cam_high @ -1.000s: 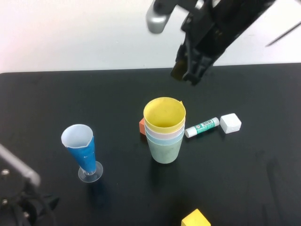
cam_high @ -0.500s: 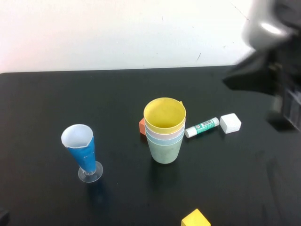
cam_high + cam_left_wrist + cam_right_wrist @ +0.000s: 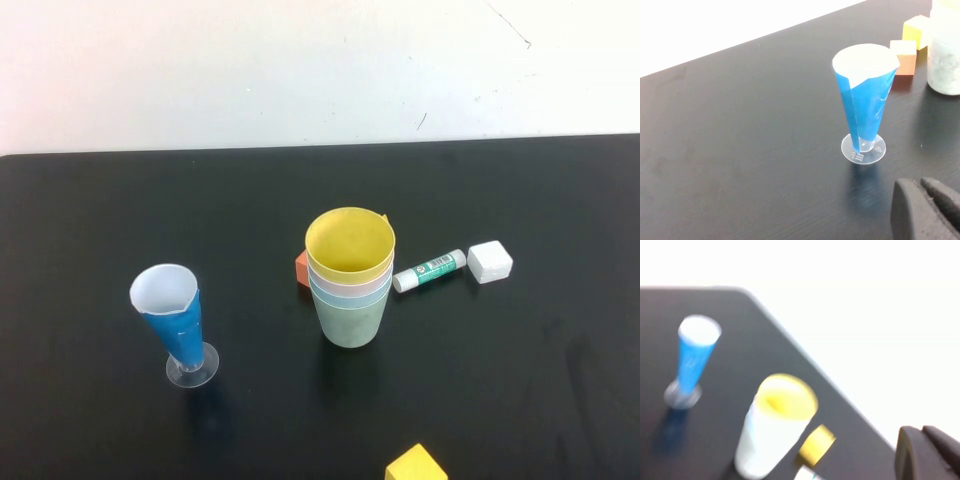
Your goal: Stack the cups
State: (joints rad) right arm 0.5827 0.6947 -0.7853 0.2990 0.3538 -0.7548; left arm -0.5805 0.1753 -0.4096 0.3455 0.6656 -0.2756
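The four cups stand nested in one upright stack at the table's middle: yellow (image 3: 350, 240) on top, then pale pink (image 3: 352, 283), light blue (image 3: 350, 297), and sage green (image 3: 352, 322) at the bottom. The stack also shows blurred in the right wrist view (image 3: 772, 430) and at the edge of the left wrist view (image 3: 946, 50). Neither arm shows in the high view. My left gripper (image 3: 920, 184) is shut and empty, low over the table near the cone glass. My right gripper (image 3: 917, 430) is shut and empty, well away from the stack.
A blue-and-white cone glass (image 3: 175, 315) on a clear foot stands left of the stack. An orange block (image 3: 301, 267) lies behind the stack. A glue stick (image 3: 430, 270) and a white block (image 3: 490, 261) lie to its right. A yellow block (image 3: 415, 465) sits at the front edge.
My right arm has pulled away from above the stack, swung right and left the high view. My left arm has dropped out of the lower-left corner. The cups have not moved.
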